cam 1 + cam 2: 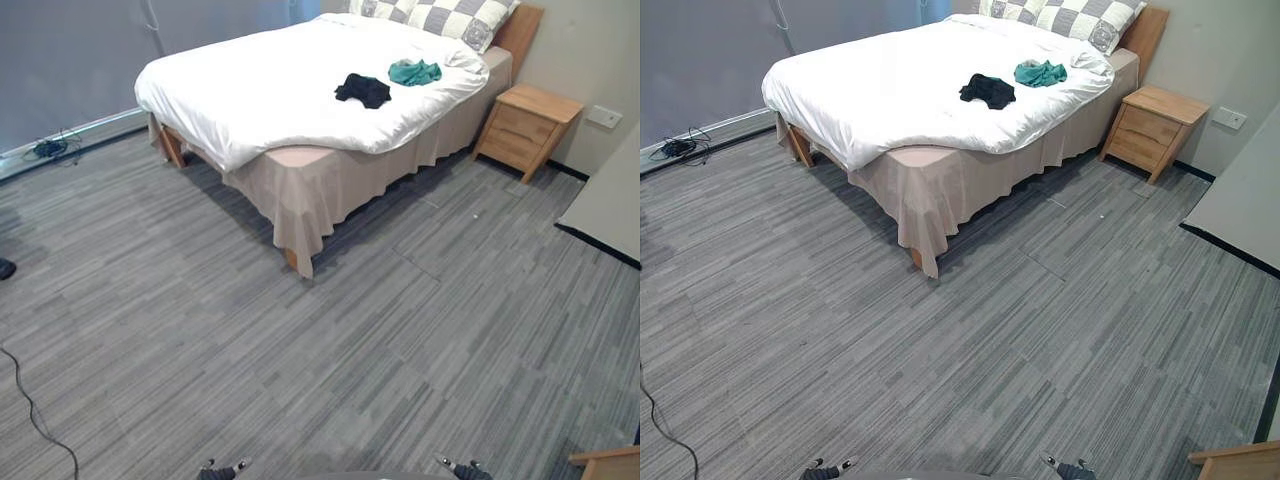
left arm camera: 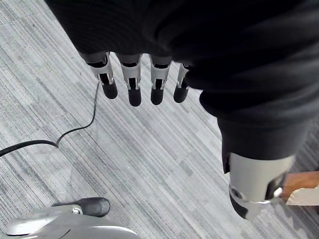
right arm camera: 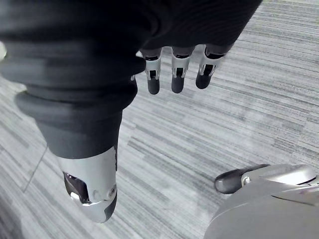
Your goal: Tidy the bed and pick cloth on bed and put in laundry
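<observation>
Fabric at one o'clock on the white bed (image 1: 260, 90), a crumpled black cloth (image 1: 363, 90) and a teal cloth (image 1: 414, 71), looked limp and pinchable anywhere; left hand (image 2: 134, 89) and right hand (image 3: 177, 82) hung slack, empty.

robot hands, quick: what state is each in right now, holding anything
left robot hand: open, fingers straight, holding nothing
right robot hand: open, fingers straight, holding nothing

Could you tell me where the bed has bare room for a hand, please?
The duvet is bare from its near edge up to the black cloth. It is crowded near the pillows, where the teal cloth lies close beside the black one. The nightstand top is bare too.
</observation>
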Controlling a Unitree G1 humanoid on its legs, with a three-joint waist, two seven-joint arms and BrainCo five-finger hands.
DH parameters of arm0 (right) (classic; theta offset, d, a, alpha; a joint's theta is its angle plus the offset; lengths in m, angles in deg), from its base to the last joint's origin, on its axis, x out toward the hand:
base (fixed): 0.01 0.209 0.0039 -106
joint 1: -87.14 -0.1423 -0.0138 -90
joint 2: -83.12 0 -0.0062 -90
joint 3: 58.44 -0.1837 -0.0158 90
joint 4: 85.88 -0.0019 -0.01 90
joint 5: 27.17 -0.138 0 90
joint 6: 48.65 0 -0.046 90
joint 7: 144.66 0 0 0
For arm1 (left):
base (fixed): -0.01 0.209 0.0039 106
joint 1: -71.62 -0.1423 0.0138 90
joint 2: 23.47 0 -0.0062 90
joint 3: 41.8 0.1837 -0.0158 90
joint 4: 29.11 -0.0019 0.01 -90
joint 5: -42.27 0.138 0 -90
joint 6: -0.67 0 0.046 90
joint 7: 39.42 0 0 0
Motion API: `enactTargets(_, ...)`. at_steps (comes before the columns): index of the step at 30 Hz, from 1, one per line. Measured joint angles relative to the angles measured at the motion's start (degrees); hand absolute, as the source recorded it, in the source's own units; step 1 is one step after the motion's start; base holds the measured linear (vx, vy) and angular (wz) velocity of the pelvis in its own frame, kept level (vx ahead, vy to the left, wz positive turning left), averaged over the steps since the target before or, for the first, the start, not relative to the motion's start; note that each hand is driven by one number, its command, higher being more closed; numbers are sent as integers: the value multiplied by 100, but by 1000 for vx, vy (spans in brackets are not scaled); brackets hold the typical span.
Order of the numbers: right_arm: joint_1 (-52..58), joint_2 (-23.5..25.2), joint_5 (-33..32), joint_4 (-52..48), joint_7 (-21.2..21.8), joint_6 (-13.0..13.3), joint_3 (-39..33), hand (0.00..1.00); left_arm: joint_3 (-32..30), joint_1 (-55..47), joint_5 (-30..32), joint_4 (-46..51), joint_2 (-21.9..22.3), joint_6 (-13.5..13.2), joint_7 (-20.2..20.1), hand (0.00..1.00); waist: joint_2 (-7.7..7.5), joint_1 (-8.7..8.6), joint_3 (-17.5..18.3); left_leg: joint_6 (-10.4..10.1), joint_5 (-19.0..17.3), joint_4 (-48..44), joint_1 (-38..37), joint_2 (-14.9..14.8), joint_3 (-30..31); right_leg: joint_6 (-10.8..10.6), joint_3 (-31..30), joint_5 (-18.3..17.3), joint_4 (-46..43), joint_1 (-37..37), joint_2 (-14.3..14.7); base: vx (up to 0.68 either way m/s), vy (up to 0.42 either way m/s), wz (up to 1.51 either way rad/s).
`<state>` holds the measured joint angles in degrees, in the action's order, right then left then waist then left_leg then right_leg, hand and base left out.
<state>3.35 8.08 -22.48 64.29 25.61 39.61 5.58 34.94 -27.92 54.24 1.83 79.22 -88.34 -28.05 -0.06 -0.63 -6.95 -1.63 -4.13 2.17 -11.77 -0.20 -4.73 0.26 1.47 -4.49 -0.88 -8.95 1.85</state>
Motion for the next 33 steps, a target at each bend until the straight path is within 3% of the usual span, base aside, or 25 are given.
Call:
enactTargets(20, -15, -4, -14, 13, 19, -11, -16, 0, 38, 57, -9, -7, -6, 3, -8, 0, 7, 6, -4, -1, -1, 150, 68, -34, -139, -60, -51, -3, 0, 178, 34, -12, -16, -3)
enactTargets(22, -130, 7, -16, -46, 74, -7, -16, 0, 48, 85, -15, -7, -37, 5, -12, 0, -47, 28, -99, -1, -7, 147, 142, -51, -337, -149, -124, -366, -895, 720, 35, -34, -47, -44)
enactTargets(23, -176, 56, -18, -86, 114, -8, -14, 0, 88, 132, -15, -10, -65, 7, -12, 0, -69, 30, -224, 10, -38, 143, 89, -52, -449, -384, -95, -568, -1607, 1038, 14, -41, -39, -38)
enactTargets(25, -196, 55, -18, -109, 121, -5, -20, 0, 161, 183, -30, -16, -96, 9, -11, 0, -79, 53, -363, 121, -171, 137, -60, -78, -666, -537, 149, -657, -2897, 1617, -65, -60, -42, -49)
enactTargets(27, -103, 63, -19, -81, 122, -25, -116, 0, 170, 203, -48, -50, -144, 28, -12, 0, -81, -35, -444, 212, -354, 78, -254, -98, -724, -495, 1095, -823, -4371, 2188, -677, -32, -25, -22)
enactTargets(28, -46, 69, -23, -73, 121, -44, -130, 0, 167, 225, -67, -87, -142, 37, -12, 0, -69, -37, -442, 180, -408, 52, -306, -126, -721, -461, 1281, -887, -4520, 2264, -850, 72, 7, -3)
enactTargets(29, 9, 65, -30, -48, 121, -83, -149, 0, 157, 257, -99, -126, -142, 46, -13, 0, -61, -53, -442, 131, -494, -22, -316, -202, -715, -426, 1454, -949, -4491, 2359, -1029, 170, -21, -8)
enactTargets(31, 17, 61, -77, -2, 121, -107, -228, 0, 132, 336, -118, -169, -133, 66, -15, 0, -13, -123, -466, -20, -640, -187, -313, -459, -689, -383, 1562, -943, -3739, 2548, -1077, 270, -106, -2)
enactTargets(32, 4, 37, -91, -14, 120, -105, -229, 0, 131, 447, -117, -242, -122, 95, -18, 0, 60, -191, -510, -137, -710, -213, -314, -706, -686, -378, 1575, -722, -2913, 2642, -978, 390, -231, 5)
enactTargets(33, 7, 43, -137, -11, 117, -105, -228, 0, 121, 571, -112, -259, -127, 97, -23, 0, 68, -226, -526, -284, -768, -204, -324, -884, -685, -427, 1578, -218, -1853, 2719, -925, 413, -263, 6)
